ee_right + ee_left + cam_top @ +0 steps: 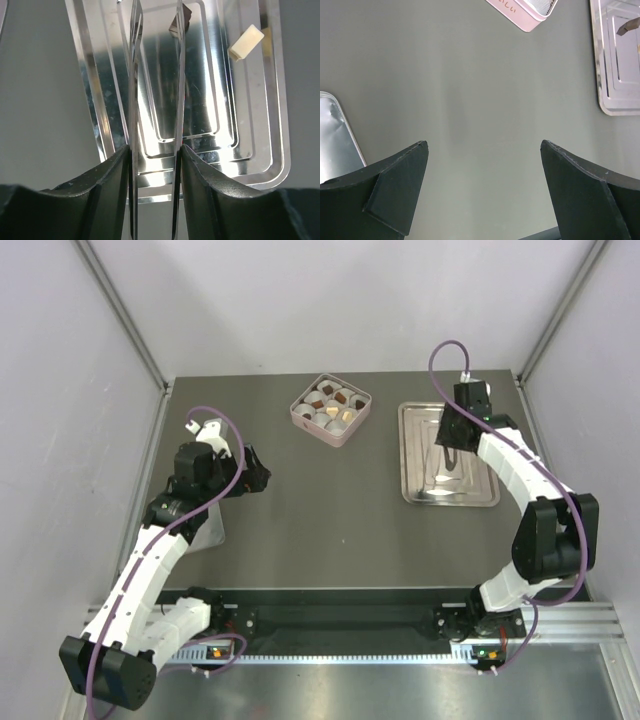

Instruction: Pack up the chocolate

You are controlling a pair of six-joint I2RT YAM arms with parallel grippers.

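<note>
The right gripper point(155, 148) presses its two dark fingers against the outer sides of a pair of tweezers point(134, 100), whose thin metal blades run up the middle of the right wrist view with a clear gap between them. At the top of the blade on the frame's right sits a dark piece point(181, 22) of chocolate, small and angular and partly hidden by that blade; its long axis cannot be told, nor whether the blade touches it. A cream piece point(246, 42) lies in the upper right of the same view, an oblong block with its long axis running from lower left to upper right. It rests on the stepped border of the tray point(82, 60), close to the rim.

The rest of the chocolate point(343, 396) sits in white paper cups point(323, 423) inside the pink box point(312, 426), above centre in the top view — mostly dark pieces with a few pale ones, too small there to read their direction. The box is turned corner-down, like a diamond.

The tray's inner floor is bare and shiny between the blades and below the two pieces. A strip of table point(330, 530) separates the box from the tray, and a wide dark stretch lies below both.

The left gripper point(485, 145) has its fingers spread wide, holding nothing, over bare table at the left, with a metal lid point(335, 135) just beside it — the grey walls stand on both sides of the table
</note>
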